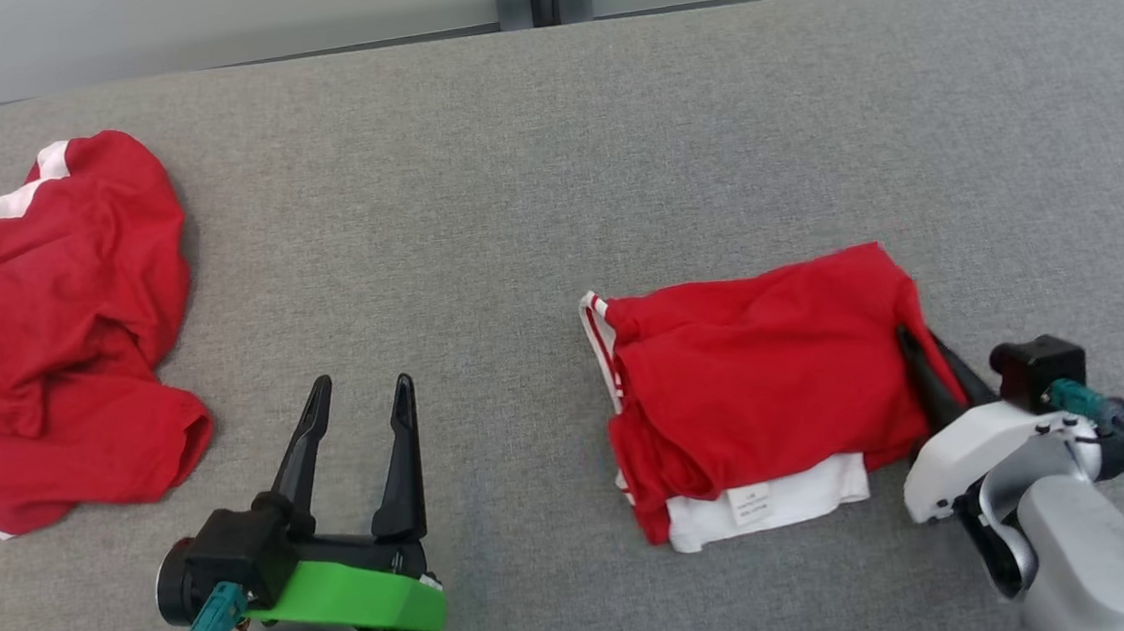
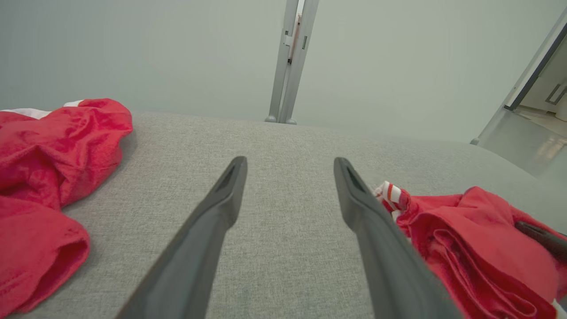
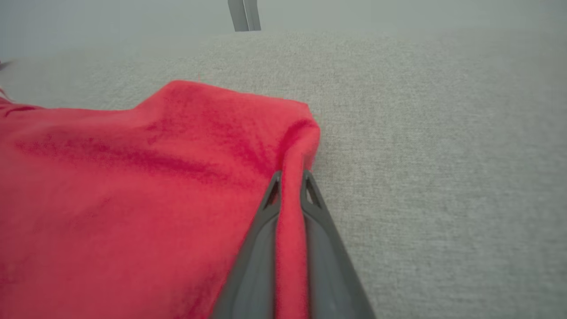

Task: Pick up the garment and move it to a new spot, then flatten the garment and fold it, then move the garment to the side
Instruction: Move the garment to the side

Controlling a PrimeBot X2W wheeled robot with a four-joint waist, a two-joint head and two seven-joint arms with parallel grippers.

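The right gripper (image 3: pixel 290 178) is clamping its jaws on a thin edge fold of the folded garment (image 1: pixel 756 360), risking the stack unfolding if dragged, while the left gripper (image 1: pixel 359 384) is hovering, jaws apart.

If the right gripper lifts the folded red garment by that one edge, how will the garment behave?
Probably floppy: the folded red garment is soft cloth, wrinkling where the right gripper pinches its edge. Its loose layers, with a white layer showing underneath, may slide apart and unfold. It looks light, so dragging over the grey fabric surface may bunch it.
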